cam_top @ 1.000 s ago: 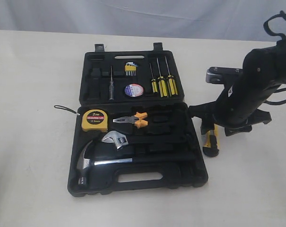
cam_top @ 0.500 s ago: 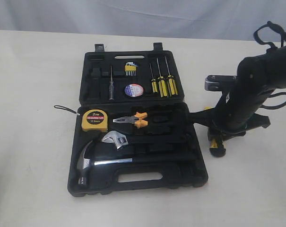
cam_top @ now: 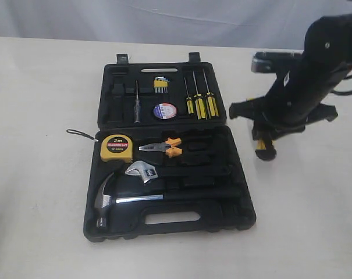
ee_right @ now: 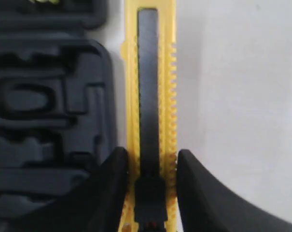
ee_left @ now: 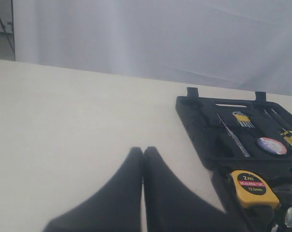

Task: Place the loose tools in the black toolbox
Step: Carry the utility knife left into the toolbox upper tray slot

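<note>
Fingers of your right tool point(ee_right: 148, 164) are clamped on the yellow-black utility knife point(ee_right: 150, 72), one pressing each long edge near one end. The right wrist view shows the knife running lengthwise just beside the outer wall of the black toolbox point(ee_right: 49, 96), over pale bench point(ee_right: 242, 72).

In the exterior view the right tool point(cam_top: 263, 138) sits to the right of the open toolbox point(cam_top: 240, 221), level with the hinge line. Only a short yellow-and-black end of the knife point(cam_top: 265, 150) pokes out below the tool. The knife is lifted clear of the bench point(cam_top: 42, 174).

The other loose tools lie inside the box:
- The yellow tape measure point(cam_top: 116, 147) is in the near half, with its black strap point(cam_top: 80, 134) trailing out onto the bench.
- The orange-and-black-handled pliers point(cam_top: 162, 147) lie just beside the tape measure.
- The small tape roll point(cam_top: 164, 111) sits in the far half, between a slim tester screwdriver point(cam_top: 137, 103) and the yellow-handled screwdrivers point(cam_top: 199, 99).

The hammer point(cam_top: 106, 200) and wrench point(cam_top: 142, 171) also lie in the near half.

Your left tool point(ee_left: 143, 151) has its fingers together, tip against tip, holding nothing over bare bench.
</note>
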